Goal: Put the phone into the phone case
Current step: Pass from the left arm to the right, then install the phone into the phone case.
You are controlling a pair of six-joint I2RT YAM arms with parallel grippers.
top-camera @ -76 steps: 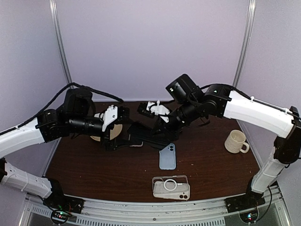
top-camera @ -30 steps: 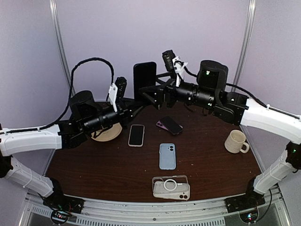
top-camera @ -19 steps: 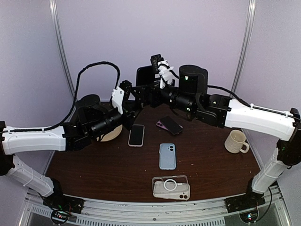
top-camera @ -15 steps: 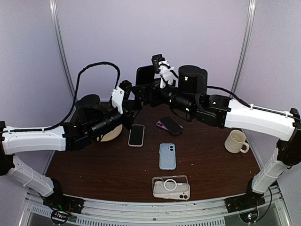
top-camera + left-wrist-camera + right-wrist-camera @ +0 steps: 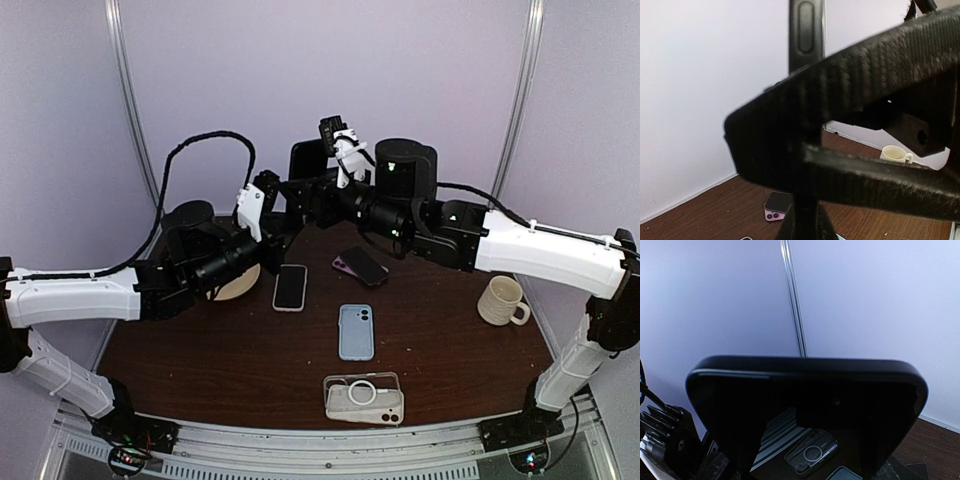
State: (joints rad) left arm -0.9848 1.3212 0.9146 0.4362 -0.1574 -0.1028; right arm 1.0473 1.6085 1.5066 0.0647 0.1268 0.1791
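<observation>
A black phone (image 5: 308,162) stands upright in the air above the back of the table. My left gripper (image 5: 288,207) is shut on its lower end. In the left wrist view the phone (image 5: 806,30) shows edge-on, rising from my left gripper (image 5: 805,222). My right gripper (image 5: 322,196) reaches in from the right. Its dark textured fingers (image 5: 865,65) cross just in front of the phone; contact does not show. The phone's screen (image 5: 805,405) fills the lower middle of the right wrist view and hides the jaws. The clear phone case (image 5: 364,398) lies flat near the front edge.
On the table lie a blue phone-shaped item (image 5: 356,331), a dark-screened phone (image 5: 290,287) and a purple phone (image 5: 360,266). A cream mug (image 5: 501,300) stands at the right. A tan disc (image 5: 228,284) lies under the left arm.
Both arms shifted a little closer together a second ago, and have hardly moved since. The phone stays upright in my left gripper.
</observation>
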